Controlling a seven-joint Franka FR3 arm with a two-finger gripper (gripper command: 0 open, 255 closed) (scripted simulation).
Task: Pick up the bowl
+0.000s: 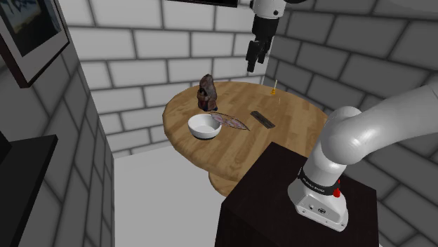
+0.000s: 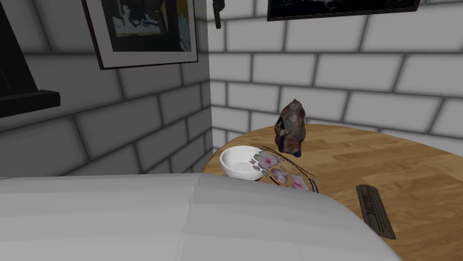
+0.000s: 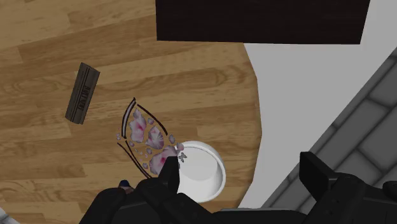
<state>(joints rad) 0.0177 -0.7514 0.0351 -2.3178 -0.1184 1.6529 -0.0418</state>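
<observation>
Nothing grasped yet: your hand (image 1: 250, 68) hangs open and empty at the shoulder view's top centre, well above the white bowl (image 1: 205, 127) left of centre on the round bench (image 1: 295, 116), so you've got descent, grip and lift left.

Wrist view: my finger (image 3: 167, 175) is covering part of the bowl (image 3: 205, 168). Second exterior view: my arm (image 2: 185, 219) is blocking part of the table (image 2: 415, 170). A yellow item (image 1: 274, 89) is showing too small to identify
</observation>
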